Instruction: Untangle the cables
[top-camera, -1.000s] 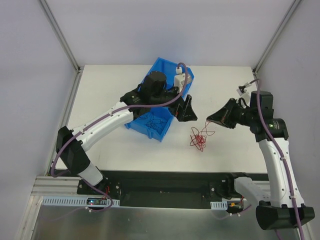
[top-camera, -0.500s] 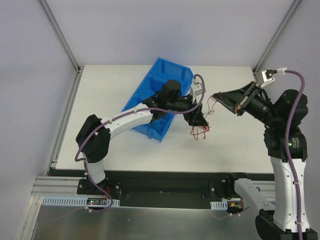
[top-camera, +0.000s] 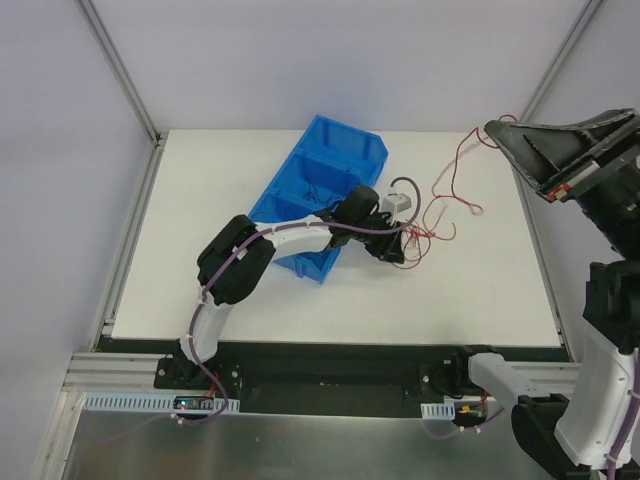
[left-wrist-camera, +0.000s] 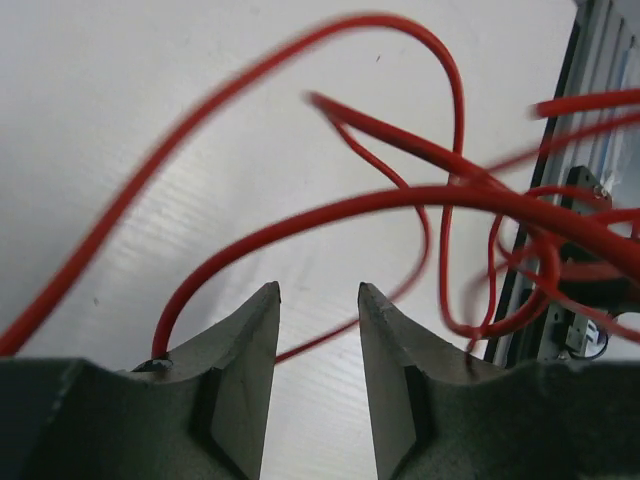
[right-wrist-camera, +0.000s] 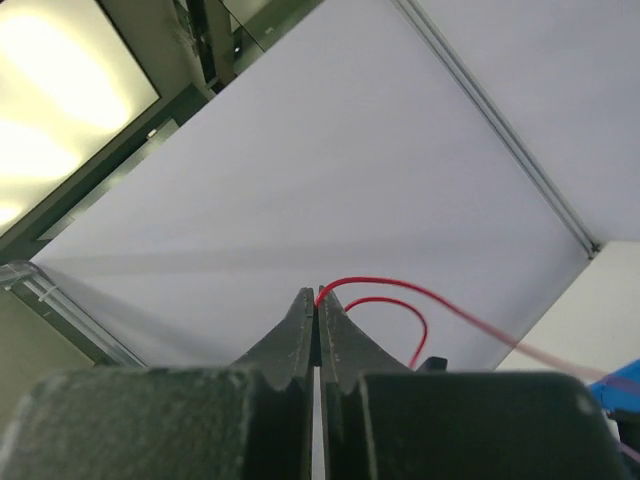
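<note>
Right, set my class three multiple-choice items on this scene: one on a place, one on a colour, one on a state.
1. Where is the blue bin, relative to the wire tangle? A) right B) left C) on top
2. What colour is the wire in the right gripper? A) red B) green C) yellow
3. How are that gripper's fingers? A) wide open B) half open C) shut on the wire

Answers: B, the bin lies left of the tangle; A, the wrist view shows red; C, the fingers meet on its end.
</note>
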